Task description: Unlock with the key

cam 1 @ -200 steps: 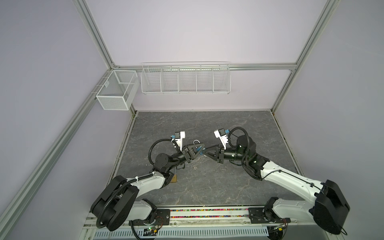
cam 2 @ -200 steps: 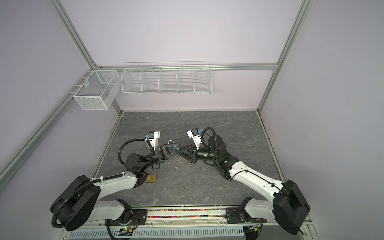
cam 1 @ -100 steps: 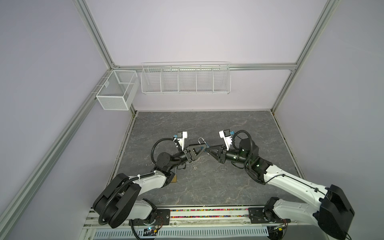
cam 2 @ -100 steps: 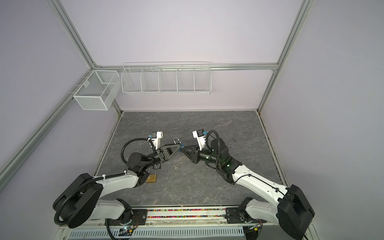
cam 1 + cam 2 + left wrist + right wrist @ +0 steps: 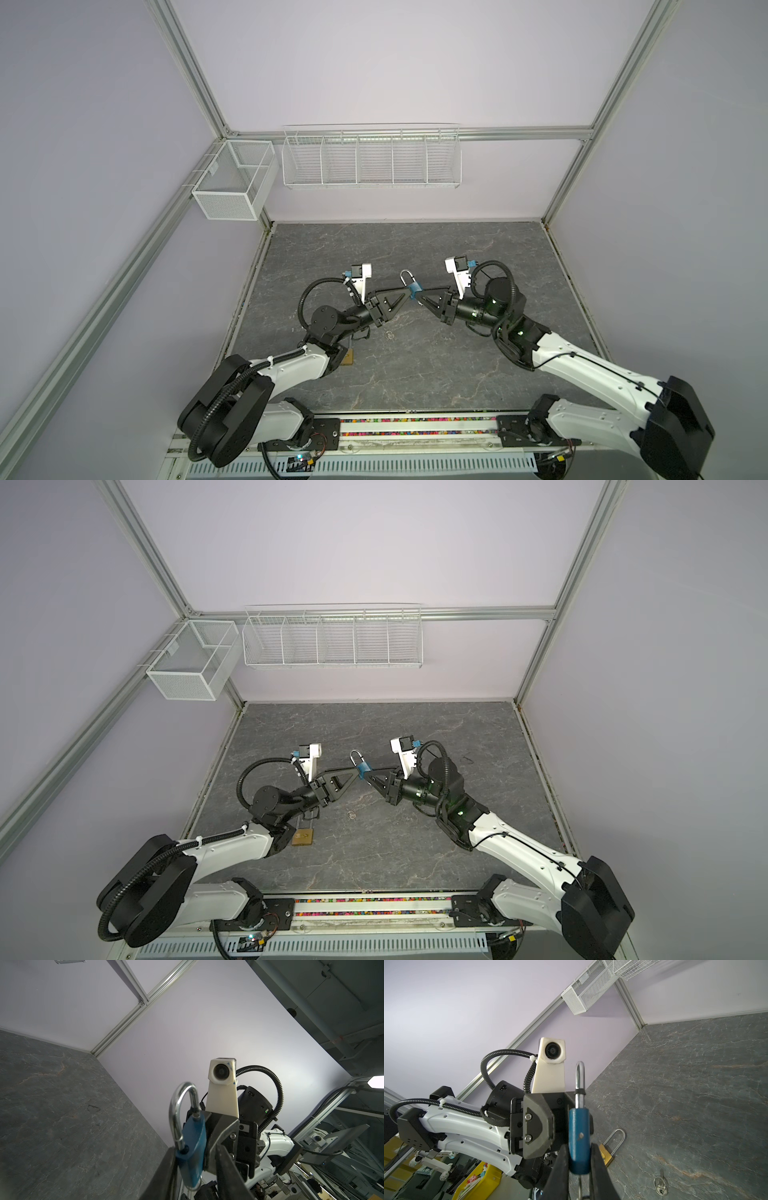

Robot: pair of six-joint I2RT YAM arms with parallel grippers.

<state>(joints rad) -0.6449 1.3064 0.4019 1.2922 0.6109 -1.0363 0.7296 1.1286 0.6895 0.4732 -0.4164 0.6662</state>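
Right wrist: padlock [image 5: 579,1126] within right gripper [image 5: 579,1148] (clamped).

A rectangular blue padlock [image 5: 579,1136] is showing a bright silver steel shackle. A small brass padlock [image 5: 605,1155] is glinting yellow-gold, its long shackle silver too. A thin silver key on a ring [image 5: 660,1186] is looking pale against the dark grey stone-look desk [image 5: 415,374], where whitish and rust-brown veins are running. The left robot arm [image 5: 291,368] and right robot arm [image 5: 590,365] are wearing white shells with black joints. The boxy mesh basket [image 5: 232,187] and long wire rack [image 5: 370,162] are showing white against pale lilac walls [image 5: 395,62].
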